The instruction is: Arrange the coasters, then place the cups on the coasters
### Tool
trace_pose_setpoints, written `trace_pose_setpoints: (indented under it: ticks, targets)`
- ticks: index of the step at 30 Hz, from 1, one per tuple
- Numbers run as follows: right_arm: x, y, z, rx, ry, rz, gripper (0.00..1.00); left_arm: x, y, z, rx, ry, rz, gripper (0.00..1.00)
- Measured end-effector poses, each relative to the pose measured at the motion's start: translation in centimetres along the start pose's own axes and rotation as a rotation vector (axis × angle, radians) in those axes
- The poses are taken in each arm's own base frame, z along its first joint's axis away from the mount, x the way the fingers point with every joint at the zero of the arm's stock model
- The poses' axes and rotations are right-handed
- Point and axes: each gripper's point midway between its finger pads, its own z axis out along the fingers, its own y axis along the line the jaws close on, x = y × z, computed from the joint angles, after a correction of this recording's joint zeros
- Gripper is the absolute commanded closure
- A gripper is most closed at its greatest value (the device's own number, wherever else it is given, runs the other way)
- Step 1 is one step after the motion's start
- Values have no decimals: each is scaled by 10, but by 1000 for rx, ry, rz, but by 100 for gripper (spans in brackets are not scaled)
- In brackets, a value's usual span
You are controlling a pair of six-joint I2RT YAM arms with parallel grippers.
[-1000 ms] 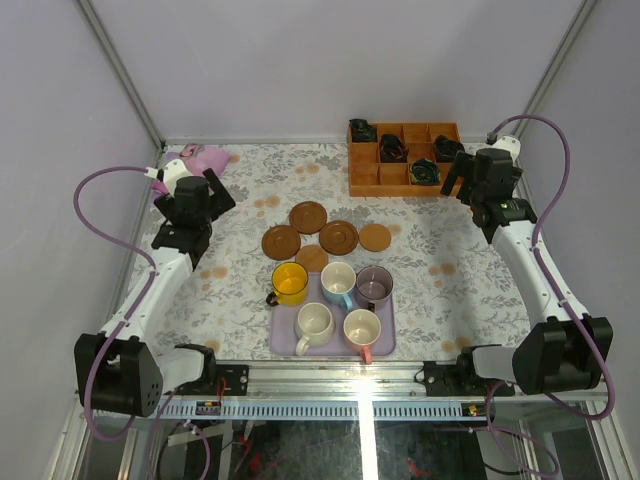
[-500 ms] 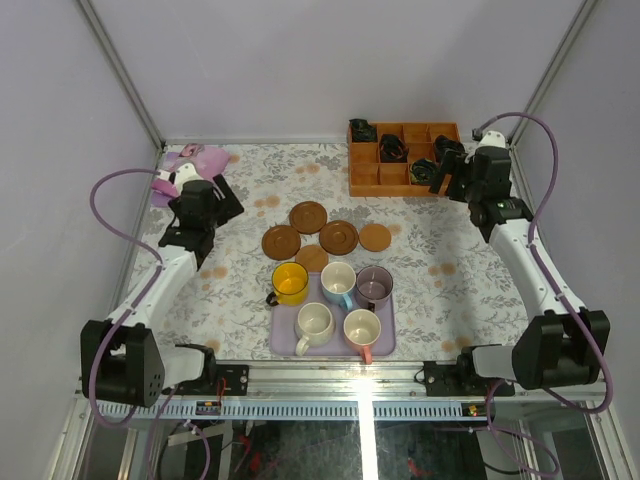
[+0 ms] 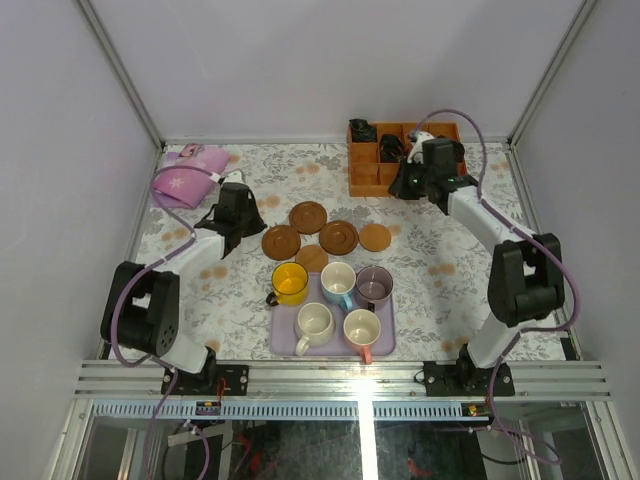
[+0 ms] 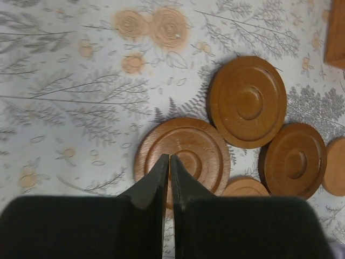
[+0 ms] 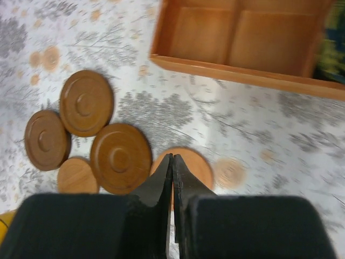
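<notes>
Under both pairs of fingers (image 4: 155, 184) spreads a grey floral-clothed bench (image 3: 440, 280); beyond them rise plain lavender walls (image 3: 330, 60) with aluminium corner posts (image 3: 121, 70).

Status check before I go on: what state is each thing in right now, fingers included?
Coasters, five, flat on the table, clustered, all bare.
Cups, five, upright, empty, on the tray.
Tray, holding all the cups.
Left fingers, shut, empty, over a dark coaster.
Right fingers, shut, empty, over a tan coaster.
Box, some compartments filled, others empty.
</notes>
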Motion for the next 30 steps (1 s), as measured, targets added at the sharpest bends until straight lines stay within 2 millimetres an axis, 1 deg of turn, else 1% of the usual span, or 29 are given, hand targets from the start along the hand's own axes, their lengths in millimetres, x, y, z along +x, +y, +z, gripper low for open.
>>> trace_pose_setpoints:
  ticks: [2,4,6,9,13,16,20,25,30]
  targets:
    - [6,18,17,-53,37,-17,100,5,-7,7,18,21,4,100]
    - [17,36,34,-107,85,-34,100,12,-12,12,35,46,6,100]
    - [34,56,50,-159,147,-55,100,18,-14,16,46,68,4,100]
    - [58,79,66,-216,239,-85,100,27,-17,22,64,106,-2,100]
    - [85,103,77,-268,343,-123,100,38,-21,27,89,155,-16,100]
    - [96,111,80,-291,395,-144,100,47,-23,30,105,190,-25,100]
    - [104,114,83,-303,444,-155,100,58,-24,33,121,232,-40,100]
    - [122,109,86,-287,517,-147,100,69,-23,39,122,272,-48,100]
    - [146,103,91,-268,606,-127,100,70,-22,43,108,285,-52,100]
